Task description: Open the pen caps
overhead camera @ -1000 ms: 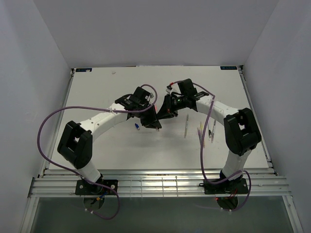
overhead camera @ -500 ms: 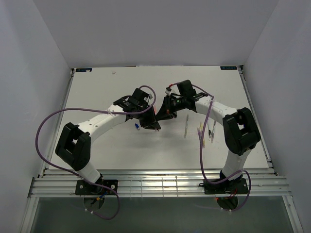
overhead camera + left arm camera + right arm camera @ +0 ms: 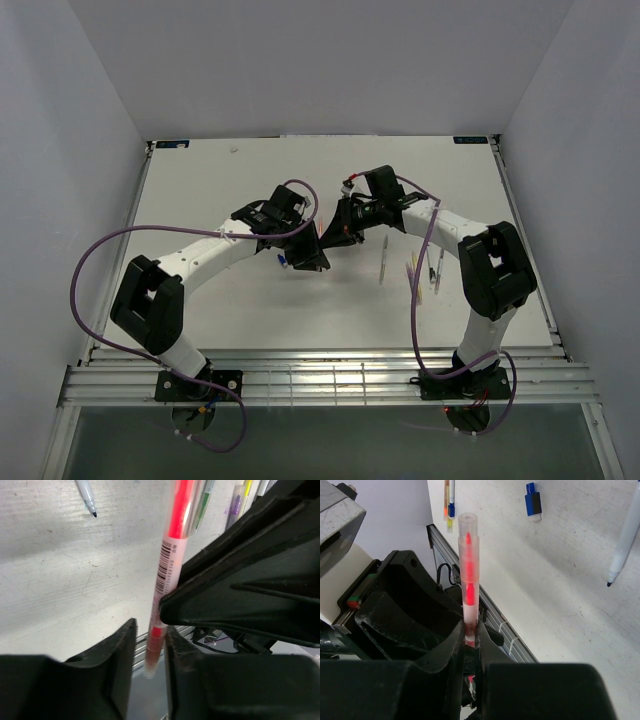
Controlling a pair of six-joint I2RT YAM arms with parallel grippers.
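Note:
A red pen (image 3: pixel 172 545) with a barcode label is held above the table, with my right gripper (image 3: pixel 470 629) shut on its barrel. Its translucent pen cap (image 3: pixel 468 535) sits on the end, the red tip showing through. The other end (image 3: pixel 151 655) lies between the fingers of my left gripper (image 3: pixel 149 631). These fingers stand open, with a gap on the left side of the pen. In the top view the left gripper (image 3: pixel 312 252) and right gripper (image 3: pixel 335 234) meet at mid table. A loose blue pen cap (image 3: pixel 284 262) lies on the table below them.
Several pens (image 3: pixel 413 272) lie to the right of the grippers, one grey pen (image 3: pixel 383 260) nearest. An uncapped white pen (image 3: pixel 622 545) and the blue cap (image 3: pixel 533 501) lie on the white tabletop (image 3: pixel 200 190). A metal rail (image 3: pixel 330 380) runs along the near edge.
My left gripper's fingers have spread apart around the rear end of the red pen, and the left arm has shifted slightly nearer. The right gripper keeps its hold.

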